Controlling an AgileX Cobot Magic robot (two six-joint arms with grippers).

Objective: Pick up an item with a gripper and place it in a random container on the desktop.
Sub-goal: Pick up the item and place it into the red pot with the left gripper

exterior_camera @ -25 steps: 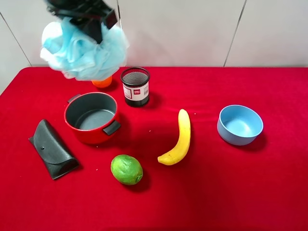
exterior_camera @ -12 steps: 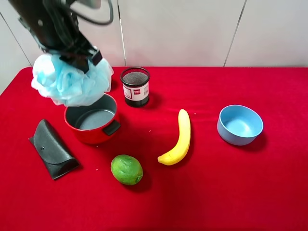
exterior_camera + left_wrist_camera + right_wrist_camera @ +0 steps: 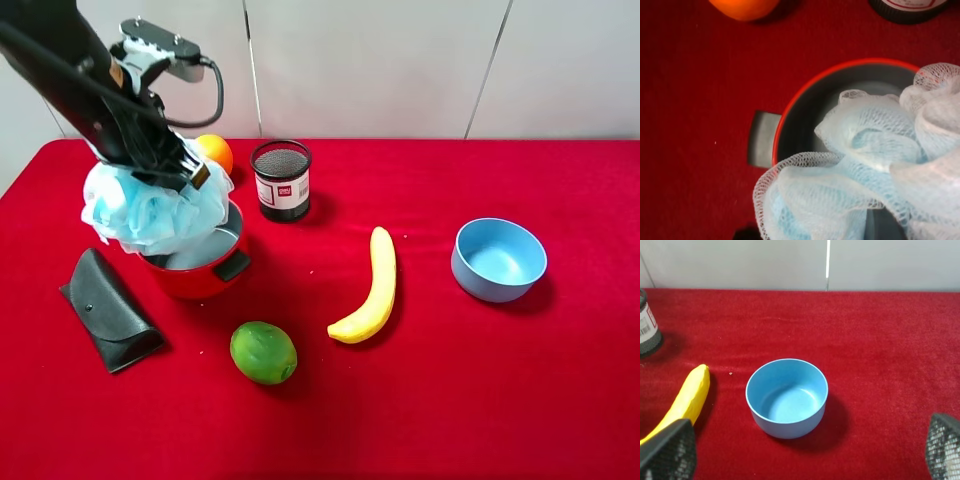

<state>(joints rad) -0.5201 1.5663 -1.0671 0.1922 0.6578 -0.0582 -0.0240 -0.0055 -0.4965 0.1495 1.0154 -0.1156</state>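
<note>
The fluffy light-blue bath pouf [image 3: 150, 212] hangs from my left gripper [image 3: 168, 172], which is shut on its top. The pouf sits low over the left half of the red pot [image 3: 213, 277] and overlaps its rim. In the left wrist view the pouf [image 3: 865, 170] covers part of the pot's dark grey inside [image 3: 840, 92], with one grey handle [image 3: 761, 146] showing beside it. The fingers are buried in the mesh. My right gripper [image 3: 805, 442] is open and empty above the red desktop [image 3: 450, 400], near the blue bowl [image 3: 786, 397].
A black glasses case [image 3: 108, 308] lies left of the pot. A lime [image 3: 263, 351] and a banana [image 3: 372, 287] lie in front. An orange [image 3: 214, 152] and a black mesh cup [image 3: 281, 179] stand behind the pot. The blue bowl [image 3: 498, 259] is at the right.
My left arm has come down and forward with the pouf, from high above the back of the table to just over the pot. The orange now shows behind it.
</note>
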